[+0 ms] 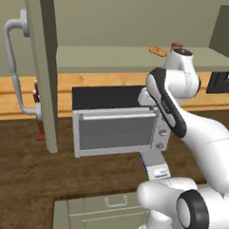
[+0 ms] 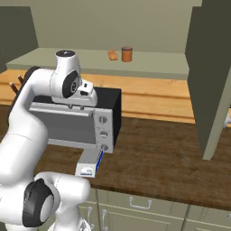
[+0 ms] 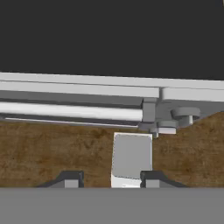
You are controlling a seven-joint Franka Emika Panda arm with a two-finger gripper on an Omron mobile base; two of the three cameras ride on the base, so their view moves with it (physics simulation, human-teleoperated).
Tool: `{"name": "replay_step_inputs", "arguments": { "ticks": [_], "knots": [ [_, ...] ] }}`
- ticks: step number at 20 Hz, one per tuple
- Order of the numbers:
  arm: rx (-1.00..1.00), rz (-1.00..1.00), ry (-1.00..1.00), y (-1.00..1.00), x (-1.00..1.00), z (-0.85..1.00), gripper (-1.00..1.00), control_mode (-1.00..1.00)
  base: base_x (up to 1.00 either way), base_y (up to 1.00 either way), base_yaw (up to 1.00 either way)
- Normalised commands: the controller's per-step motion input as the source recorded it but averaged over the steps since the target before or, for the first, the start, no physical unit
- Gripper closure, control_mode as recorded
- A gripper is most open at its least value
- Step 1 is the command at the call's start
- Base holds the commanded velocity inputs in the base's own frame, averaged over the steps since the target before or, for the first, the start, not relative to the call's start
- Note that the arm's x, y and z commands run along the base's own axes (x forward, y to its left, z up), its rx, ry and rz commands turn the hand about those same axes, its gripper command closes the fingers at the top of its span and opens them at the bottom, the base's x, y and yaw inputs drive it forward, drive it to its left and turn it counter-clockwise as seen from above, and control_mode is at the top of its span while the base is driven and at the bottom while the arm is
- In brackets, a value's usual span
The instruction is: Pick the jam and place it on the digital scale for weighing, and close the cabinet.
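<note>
Claw (image 3: 109, 179) tips sit low in the hand view, looking down over the toaster oven's (image 1: 118, 126) front edge at the digital scale (image 3: 131, 159) on the brown table (image 3: 52, 153). Nothing lies between the tips; jaws wide open, holding nothing.

Scale lies just before the oven's lower right corner, display end toward the robot, platform bare.

Jam (image 2: 127, 54) stands upright on the open cabinet's shelf (image 2: 153, 61), well apart from the claw, above and behind the oven. Flat pastry (image 2: 112, 55) lies just beside it, on the left as seen in the right base view.

Cabinet door (image 1: 42, 70) hangs wide open, with a curved bar handle (image 1: 14, 68) on it.

Step in hand, by my reading: reaching for the jar, not yet begun in earnest. To do it well: keep the jaws open while closing in, lift clear of the oven top, come at the jar level with the shelf, on the side away from the pastry, and grip the body below the lid.
</note>
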Motion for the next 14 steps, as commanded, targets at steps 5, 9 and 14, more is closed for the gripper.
{"name": "replay_step_inputs", "arguments": {
  "ticks": [5,9,14],
  "knots": [
    [0.0,0.0,-0.05,0.02,-0.47,0.0,-1.0,-1.0,0.0,0.0,0.0],
    [-0.05,0.0,-0.12,0.04,-0.67,0.0,-1.0,-1.0,0.0,0.0,0.0],
    [-0.05,0.0,-0.34,-0.01,-0.42,0.32,-1.0,-1.0,0.0,0.0,0.0]
  ]
}}
